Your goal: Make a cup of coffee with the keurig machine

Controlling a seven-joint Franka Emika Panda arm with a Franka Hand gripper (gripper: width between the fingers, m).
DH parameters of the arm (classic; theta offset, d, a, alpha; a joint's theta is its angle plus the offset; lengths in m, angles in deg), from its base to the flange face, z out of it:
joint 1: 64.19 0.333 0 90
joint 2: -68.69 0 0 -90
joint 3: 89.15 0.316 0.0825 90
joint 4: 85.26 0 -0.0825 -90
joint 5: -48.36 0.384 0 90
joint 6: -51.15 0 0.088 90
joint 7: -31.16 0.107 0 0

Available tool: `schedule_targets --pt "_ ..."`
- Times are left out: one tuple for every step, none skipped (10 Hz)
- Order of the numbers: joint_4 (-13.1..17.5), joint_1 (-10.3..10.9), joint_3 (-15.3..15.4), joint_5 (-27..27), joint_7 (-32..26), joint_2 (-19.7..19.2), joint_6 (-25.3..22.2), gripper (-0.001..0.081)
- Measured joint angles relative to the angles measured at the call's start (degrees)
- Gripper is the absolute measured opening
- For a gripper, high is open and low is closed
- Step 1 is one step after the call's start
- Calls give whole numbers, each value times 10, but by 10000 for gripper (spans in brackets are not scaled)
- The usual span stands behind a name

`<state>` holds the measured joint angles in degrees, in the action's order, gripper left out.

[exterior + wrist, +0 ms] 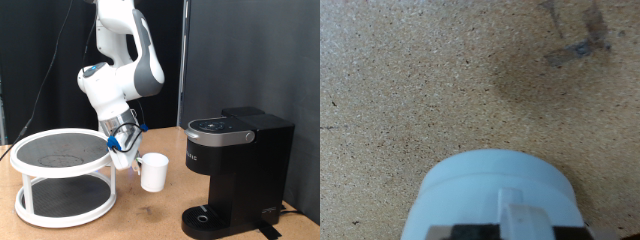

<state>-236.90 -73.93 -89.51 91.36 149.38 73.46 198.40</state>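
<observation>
Claw (pixel 128 150) grips the cup (pixel 152 172) beside the coffee machine (pixel 235 175); I think it must keep the cup upright.

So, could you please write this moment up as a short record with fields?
gripper: over the table, at the cup's side, fingers hidden
cup: white mug held upright above the table, between rack and machine; fills the wrist view's lower edge
keurig machine: at the exterior view's right, lid closed, drip base bare
rack: white two-tier round stand at the exterior view's left
</observation>
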Motion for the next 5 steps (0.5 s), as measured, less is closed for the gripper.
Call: schedule_targets --pt "4 2 5 8 -9 -15 13 7" --pt "6 4 11 20 -16 -28 31 7" --pt "8 7 18 36 -28 -42 46 7" --pt "11 10 26 59 -45 -55 56 7" --pt "15 13 36 86 -63 -66 67 7"
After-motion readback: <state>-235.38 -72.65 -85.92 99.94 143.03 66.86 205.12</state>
